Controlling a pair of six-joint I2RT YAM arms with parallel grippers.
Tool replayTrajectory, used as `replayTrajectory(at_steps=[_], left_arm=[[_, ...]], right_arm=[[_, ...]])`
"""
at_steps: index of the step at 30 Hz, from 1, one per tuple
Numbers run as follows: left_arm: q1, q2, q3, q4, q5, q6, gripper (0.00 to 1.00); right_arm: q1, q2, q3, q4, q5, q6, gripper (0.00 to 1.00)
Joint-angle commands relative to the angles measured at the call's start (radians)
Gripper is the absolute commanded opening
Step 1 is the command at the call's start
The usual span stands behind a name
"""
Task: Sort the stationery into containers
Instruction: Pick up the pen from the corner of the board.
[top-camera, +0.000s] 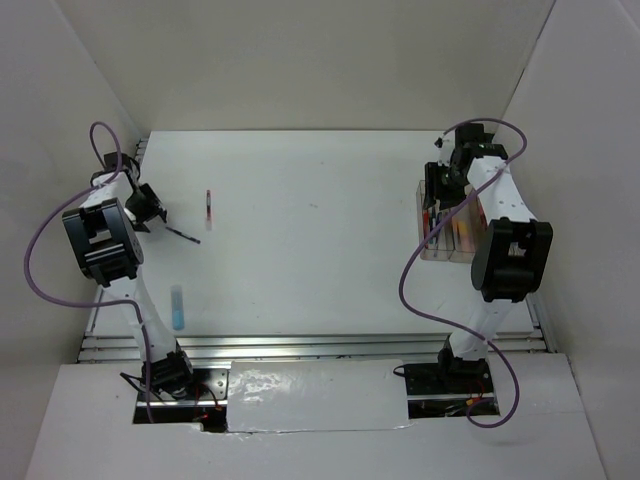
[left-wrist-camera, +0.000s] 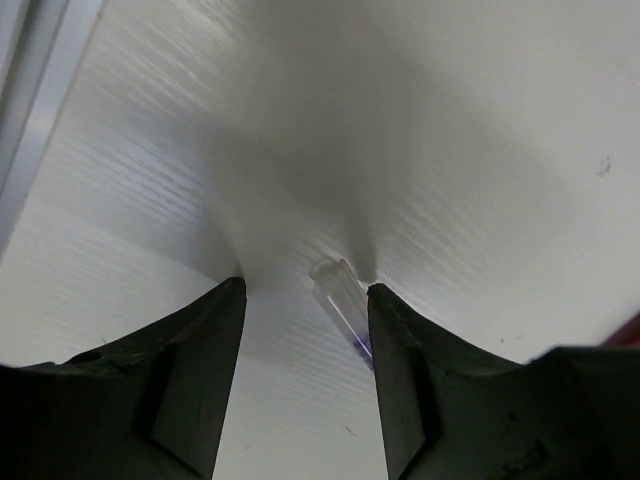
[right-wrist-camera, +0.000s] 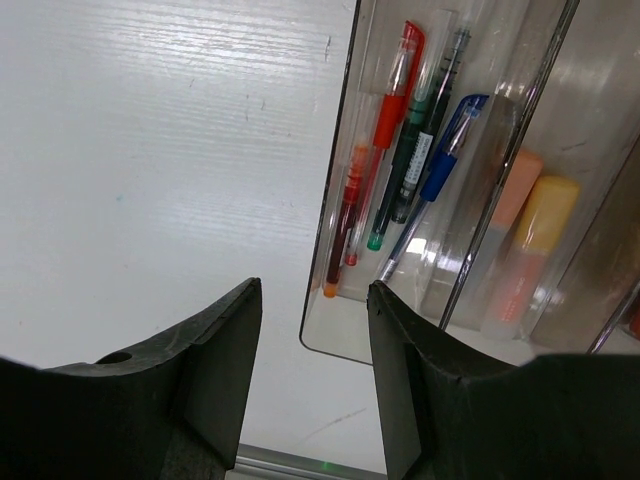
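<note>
My left gripper (top-camera: 155, 212) is open, low over the table at the far left. A dark pen (top-camera: 184, 235) with a clear end (left-wrist-camera: 341, 304) lies between its jaws, against the right finger (left-wrist-camera: 400, 380). A red pen (top-camera: 208, 208) and a light-blue marker (top-camera: 179, 307) lie loose on the table. The clear bins (top-camera: 440, 250) stand at the right. My right gripper (right-wrist-camera: 312, 290) is open and empty above the far part of the first bin (right-wrist-camera: 322, 340). That bin holds red pens (right-wrist-camera: 386, 110), a dark pen (right-wrist-camera: 420, 140) and a blue pen (right-wrist-camera: 440, 170). The second bin holds orange (right-wrist-camera: 515, 185) and yellow (right-wrist-camera: 548, 215) markers.
White walls enclose the table on three sides. A metal rail (top-camera: 300, 345) runs along the near table edge, and another rail (left-wrist-camera: 30, 100) runs along the left side. The right arm (top-camera: 510, 255) hangs over the bins and hides part of them from above.
</note>
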Motion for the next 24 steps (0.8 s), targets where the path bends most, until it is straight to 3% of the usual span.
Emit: replayTrajectory(at_steps=[1, 12, 20, 24], left_arm=[[-0.009, -0.034, -0.051, -0.022, 0.078, -0.037, 0.64], [-0.095, -0.049, -0.12, -0.037, 0.1, -0.109, 0.54], [-0.103, -0.023, -0.134, -0.068, 0.044, -0.072, 0.38], [-0.103, -0.04, -0.176, -0.094, 0.044, -0.031, 0.24]], right_arm=[[-0.002, -0.067, 0.048, -0.026, -0.018, -0.003, 0.54], [-0.008, -0.073, 0.041, -0.032, -0.025, -0.008, 0.54], [-0.014, -0.077, 0.045, -0.043, -0.032, -0.012, 0.54], [-0.017, -0.073, 0.052, -0.05, -0.036, -0.012, 0.54]])
